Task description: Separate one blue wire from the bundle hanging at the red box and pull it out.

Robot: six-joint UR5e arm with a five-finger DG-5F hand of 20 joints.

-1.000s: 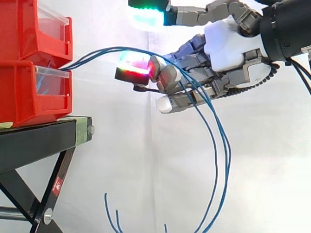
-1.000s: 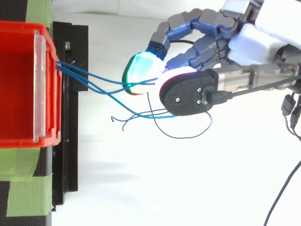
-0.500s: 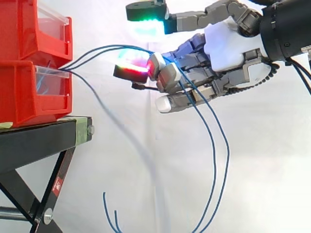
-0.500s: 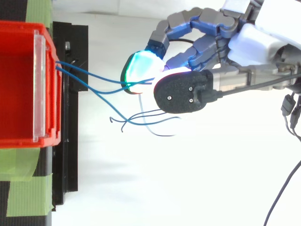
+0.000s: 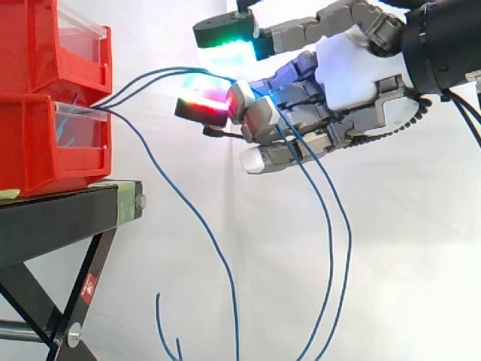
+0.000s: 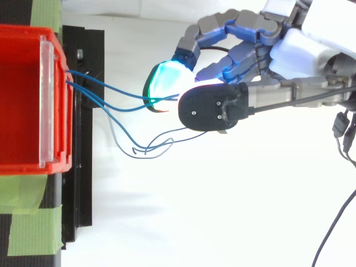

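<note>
Thin blue wires (image 5: 143, 76) run from the red plastic box (image 5: 52, 143) ahead of my hand (image 5: 346, 71), whose curled fingers (image 5: 255, 120) pinch two; a third wire (image 5: 203, 229) hangs below. I'd shed one, then pull straight back.

Glossy plastic red box (image 5: 52, 143) — matt black stand (image 5: 60, 218)

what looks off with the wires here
One blue wire sags loose from the red box down beside the stand, free of the robot hand; two other wires run into its pinch, though only one should be separated.
</note>
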